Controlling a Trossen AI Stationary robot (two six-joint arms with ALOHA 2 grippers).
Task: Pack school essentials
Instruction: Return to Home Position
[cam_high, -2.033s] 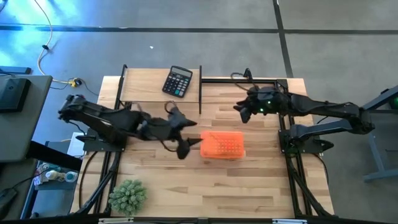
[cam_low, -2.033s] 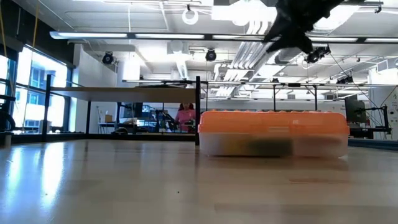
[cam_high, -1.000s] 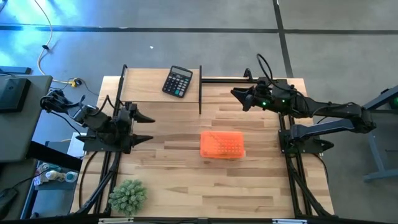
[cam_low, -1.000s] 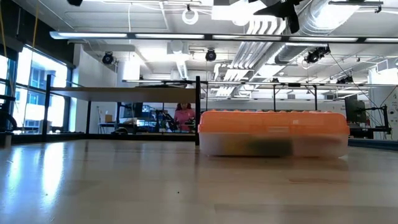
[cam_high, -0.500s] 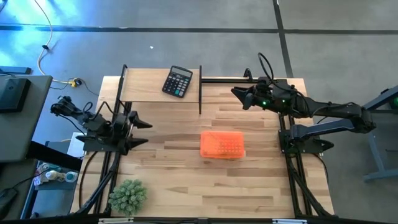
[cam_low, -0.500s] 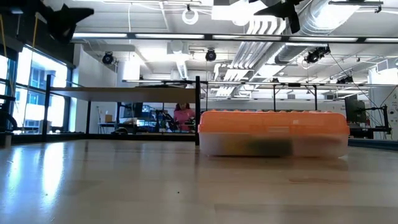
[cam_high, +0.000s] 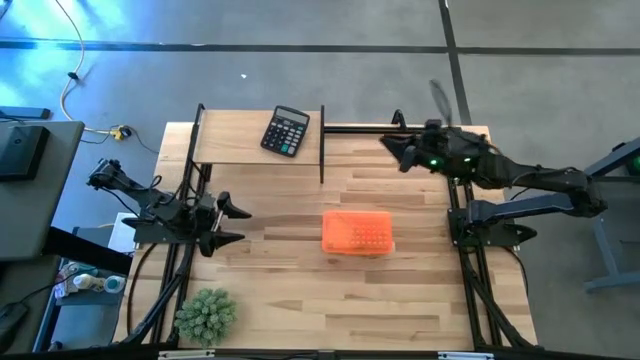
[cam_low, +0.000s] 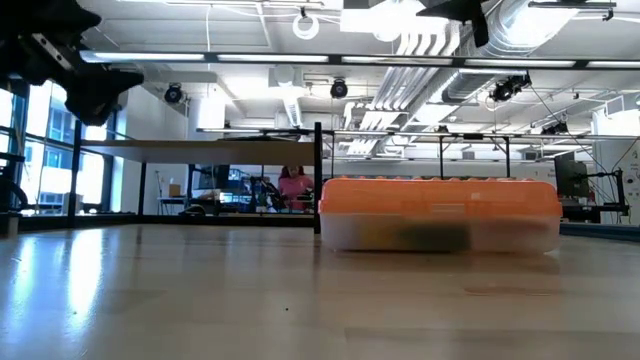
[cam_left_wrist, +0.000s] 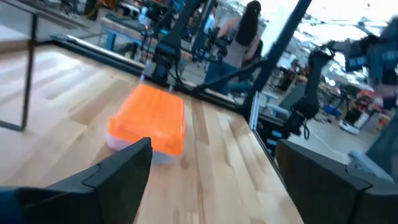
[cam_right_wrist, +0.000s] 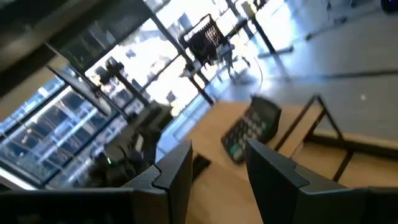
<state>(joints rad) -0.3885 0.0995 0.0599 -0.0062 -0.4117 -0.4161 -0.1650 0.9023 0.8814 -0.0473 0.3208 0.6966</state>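
**Packed, shut, waiting mid-table**

Find the orange supply box (cam_high: 357, 232) lid-up at the middle of the table (cam_high: 290, 300), long axis running from the left arm's side across to the right's. Judge it light, stiff and smooth-walled, so apt to slip. Take hold across the short width, low on the clear base. Note the left gripper (cam_high: 233, 224) by the left edge, spread wide, empty. Note the right gripper (cam_high: 390, 148) at the far edge, parted, empty.
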